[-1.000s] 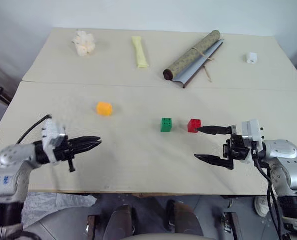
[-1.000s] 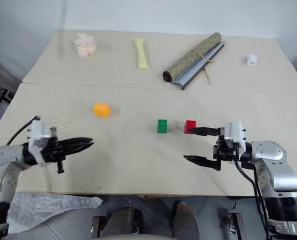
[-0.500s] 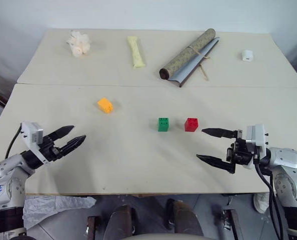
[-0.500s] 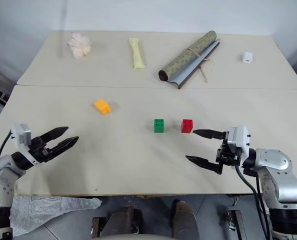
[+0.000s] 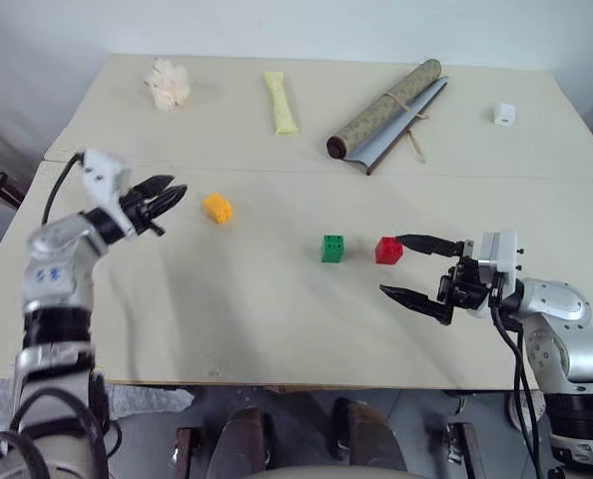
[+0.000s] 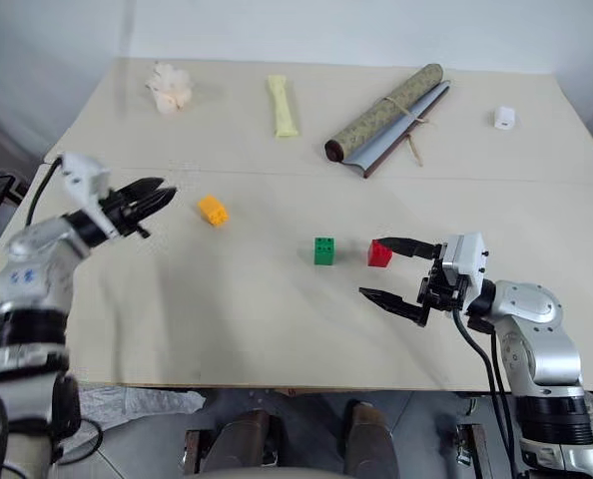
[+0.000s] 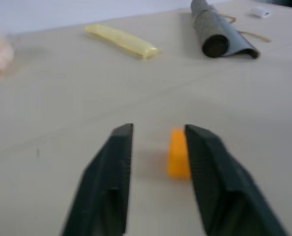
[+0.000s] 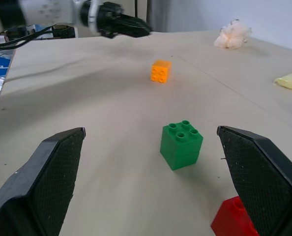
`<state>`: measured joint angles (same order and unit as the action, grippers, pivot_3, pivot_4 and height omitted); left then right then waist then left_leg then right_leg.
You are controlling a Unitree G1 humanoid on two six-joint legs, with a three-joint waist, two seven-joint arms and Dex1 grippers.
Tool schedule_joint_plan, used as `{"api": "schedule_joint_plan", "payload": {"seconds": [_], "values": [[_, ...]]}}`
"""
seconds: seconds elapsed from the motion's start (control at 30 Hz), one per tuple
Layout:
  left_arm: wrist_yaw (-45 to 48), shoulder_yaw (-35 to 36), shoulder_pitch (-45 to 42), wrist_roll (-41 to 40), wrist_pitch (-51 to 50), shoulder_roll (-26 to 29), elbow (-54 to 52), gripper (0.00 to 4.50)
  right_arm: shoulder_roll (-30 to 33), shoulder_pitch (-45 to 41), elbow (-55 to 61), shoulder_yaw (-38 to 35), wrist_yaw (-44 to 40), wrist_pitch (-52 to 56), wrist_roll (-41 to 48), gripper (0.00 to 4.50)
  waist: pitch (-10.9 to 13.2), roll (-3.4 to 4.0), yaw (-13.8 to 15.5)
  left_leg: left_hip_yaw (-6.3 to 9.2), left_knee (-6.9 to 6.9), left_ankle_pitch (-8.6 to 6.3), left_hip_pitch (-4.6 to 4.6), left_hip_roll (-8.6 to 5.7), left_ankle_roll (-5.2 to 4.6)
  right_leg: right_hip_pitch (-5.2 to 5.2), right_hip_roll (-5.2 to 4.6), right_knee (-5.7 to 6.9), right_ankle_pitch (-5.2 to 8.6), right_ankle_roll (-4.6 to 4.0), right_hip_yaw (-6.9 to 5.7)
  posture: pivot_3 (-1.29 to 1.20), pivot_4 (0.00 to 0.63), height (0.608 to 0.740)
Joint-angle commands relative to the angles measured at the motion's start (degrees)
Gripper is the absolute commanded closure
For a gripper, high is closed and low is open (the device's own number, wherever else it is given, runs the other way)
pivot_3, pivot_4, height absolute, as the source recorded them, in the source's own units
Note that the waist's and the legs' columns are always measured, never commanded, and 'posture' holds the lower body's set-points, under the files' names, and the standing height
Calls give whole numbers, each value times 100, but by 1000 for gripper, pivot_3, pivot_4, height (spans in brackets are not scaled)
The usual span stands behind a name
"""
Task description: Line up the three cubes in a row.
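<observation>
- Head views: left gripper (image 5: 174, 194) is raised over the table (image 5: 277, 309), fingers parted a little, empty, tips aimed at the yellow-orange cube (image 5: 217, 208) and just short of it.
- Green cube (image 5: 332, 248) and red cube (image 5: 388, 250) sit side by side near table centre, a small gap between them. Yellow-orange one is well apart, toward the robot's left and slightly farther back, so not in line with them.
- Right gripper (image 5: 408, 267) is spread wide, holding nothing; its far finger tip is just beside the red cube, can't tell if it touches.
- Far side of the table: a white fluffy clump (image 5: 169, 84), a yellow packet (image 5: 281, 102), a rolled mat (image 5: 388, 103), a small white block (image 5: 503, 114).
- Left wrist view: both fingers (image 7: 111, 177) have a clear gap between them; the yellow-orange cube (image 7: 178, 153) lies on the table beyond the tips, next to one finger, not gripped.
- Right wrist view: fingers (image 8: 47, 177) wide apart; green cube (image 8: 181, 144) upright between and beyond them, red cube (image 8: 234, 222) close against one finger, yellow-orange cube (image 8: 160, 71) farther off, with the left gripper (image 8: 131, 25) beyond it.
</observation>
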<state>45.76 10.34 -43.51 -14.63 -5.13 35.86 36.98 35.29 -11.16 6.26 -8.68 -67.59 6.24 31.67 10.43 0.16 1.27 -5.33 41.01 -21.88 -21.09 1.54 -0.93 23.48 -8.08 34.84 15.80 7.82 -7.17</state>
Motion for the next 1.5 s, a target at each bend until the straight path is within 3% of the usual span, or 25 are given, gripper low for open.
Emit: {"api": "schedule_joint_plan", "payload": {"seconds": [0.03,0.07,0.27,0.57,0.93,1.3,1.43,1.5], "values": [[109,-286,-529,431,678,-106,1020,4138,-32,-1,114,-54,79,-99,24,0,0,0,-41,-6,-4,0,0,1,0,4,0,-5,0,0,-4,0,150,740],[165,-348,-697,496,799,-149,1284,4473,-41,28,148,-56,107,-99,25,0,0,0,-61,-9,-7,0,0,1,0,6,1,-5,0,0,-7,0,150,740],[334,-426,-1187,654,1231,-266,2100,4473,-35,209,307,-117,242,-82,55,0,5,-8,-151,-10,-8,0,-7,6,0,10,0,-7,0,0,-22,0,150,740],[107,-501,-1207,977,1321,-246,2633,4473,-40,168,335,-84,347,-72,54,0,5,-8,-130,-9,-3,0,-6,7,0,9,-2,-2,0,0,-20,0,150,740],[-512,-416,-1235,1104,1264,-240,3107,4473,-138,25,276,-14,414,-131,7,0,4,-9,-133,-9,1,0,-1,7,0,8,-3,5,0,0,-18,0,150,740],[-49,-150,-871,885,1272,-42,2942,4473,-248,43,293,34,520,-233,-24,0,4,-11,-148,-8,0,0,-4,7,0,10,-2,5,0,0,-20,0,150,740],[254,188,-279,506,971,260,2009,3574,-272,136,330,44,520,-265,-12,0,4,-10,-210,-9,-1,0,0,9,0,11,-2,8,0,-1,-19,0,150,740],[462,368,409,141,483,310,822,3011,-271,185,344,26,529,-273,0,0,4,-10,-236,-9,-3,0,-2,12,0,15,-2,9,1,-2,-21,0,150,740]]}}
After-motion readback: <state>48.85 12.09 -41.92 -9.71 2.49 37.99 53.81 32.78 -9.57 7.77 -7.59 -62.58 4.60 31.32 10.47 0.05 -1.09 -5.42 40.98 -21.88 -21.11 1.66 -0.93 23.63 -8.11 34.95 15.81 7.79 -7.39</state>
